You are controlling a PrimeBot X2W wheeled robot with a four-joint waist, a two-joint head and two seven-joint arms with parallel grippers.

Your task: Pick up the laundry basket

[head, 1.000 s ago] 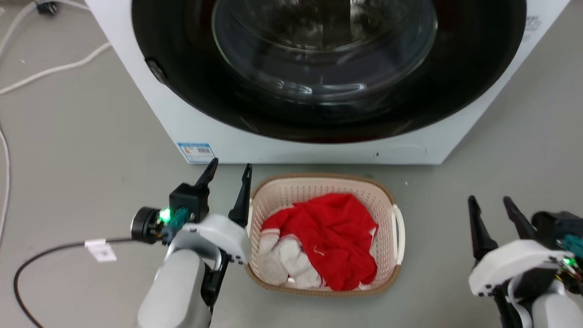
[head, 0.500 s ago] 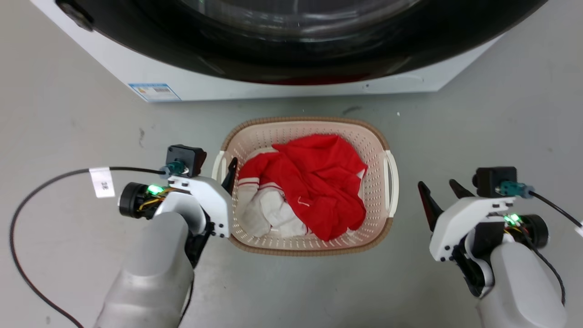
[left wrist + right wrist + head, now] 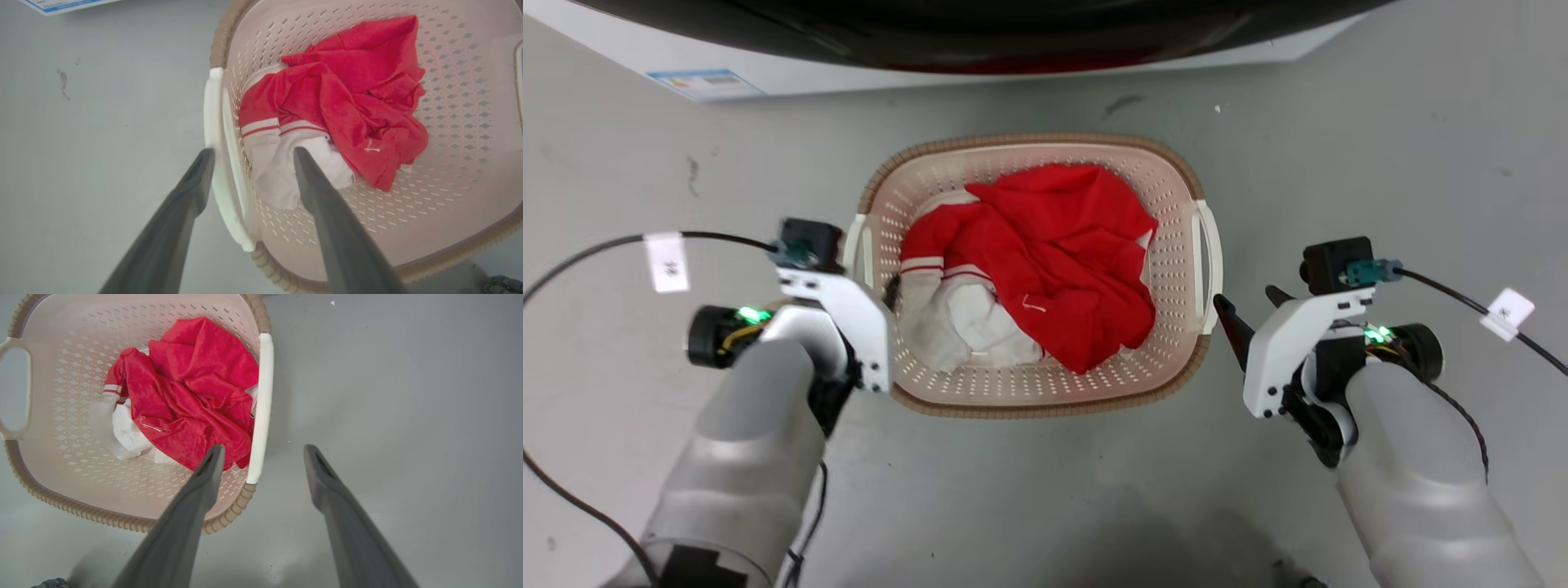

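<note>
The laundry basket (image 3: 1029, 405) stands on the grey floor, cream-pink with a brown rim, holding a red garment (image 3: 1054, 253) and white cloth (image 3: 960, 322). My left gripper (image 3: 882, 296) is at its left side. In the left wrist view this gripper (image 3: 253, 150) is open, one finger outside the white left handle (image 3: 214, 118) and one inside over the cloth. My right gripper (image 3: 1251, 306) is open beside the right handle (image 3: 1207, 261). In the right wrist view it (image 3: 264, 447) straddles the near end of that handle (image 3: 261, 396), one finger over the basket, one over the floor.
The white washing machine (image 3: 931, 75) with its dark door stands just beyond the basket, a blue label (image 3: 707, 82) on its front. Black cables with white tags trail from both wrists, left (image 3: 588, 249) and right (image 3: 1462, 300). Grey floor surrounds the basket.
The head camera has tilted down, so the basket sits higher in the picture. The right gripper has come in to the right handle. The left gripper has settled over the left handle.
</note>
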